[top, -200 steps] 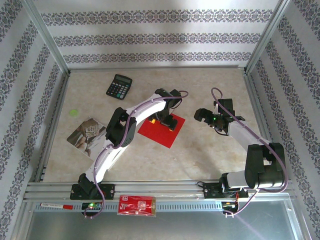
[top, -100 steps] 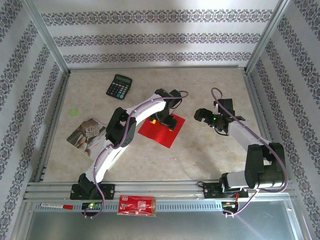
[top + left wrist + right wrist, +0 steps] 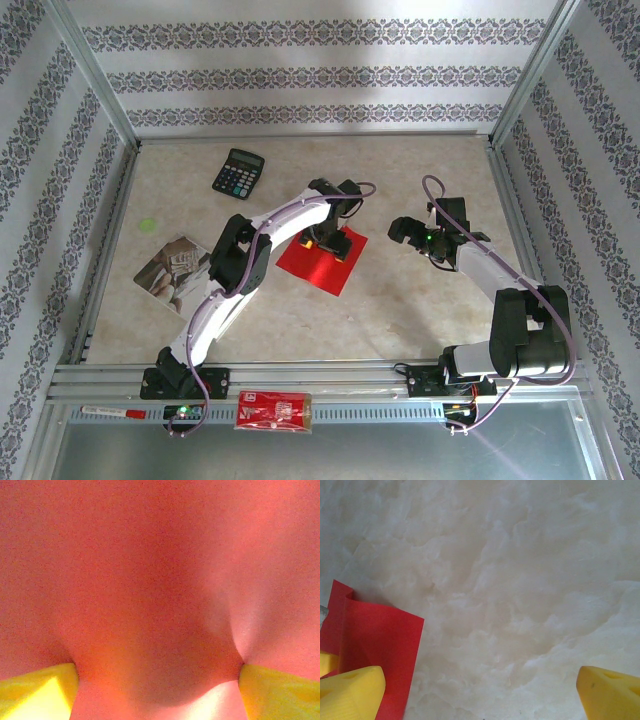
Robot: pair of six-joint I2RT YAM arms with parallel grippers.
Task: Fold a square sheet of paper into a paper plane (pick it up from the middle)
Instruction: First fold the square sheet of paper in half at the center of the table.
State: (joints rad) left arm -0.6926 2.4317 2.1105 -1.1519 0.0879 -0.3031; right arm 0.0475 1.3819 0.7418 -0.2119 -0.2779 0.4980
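Observation:
The square sheet of paper (image 3: 318, 264) lies red on the table's middle, one corner toward the near edge. My left gripper (image 3: 323, 240) presses down on its far half. In the left wrist view the sheet (image 3: 150, 570) bulges up in a soft hump between the yellow fingertips (image 3: 37, 692), which stand wide apart, so the left gripper (image 3: 157, 692) is open with paper bunched between its fingers. My right gripper (image 3: 401, 231) hovers open to the right of the sheet; its wrist view has the sheet's curled edge (image 3: 375, 645) at left beside its fingers (image 3: 350, 695). The paper plane is out of view.
A black calculator (image 3: 238, 172) lies at the back left and a white printed booklet (image 3: 178, 272) at the left. A red printed packet (image 3: 273, 411) and a marker (image 3: 115, 411) rest on the front rail. Metal frame posts and patterned walls close in three sides.
The left gripper's fingers have drawn somewhat closer together on the sheet, and the sheet's right corner has pulled in slightly as the paper bunches. The right arm has not moved.

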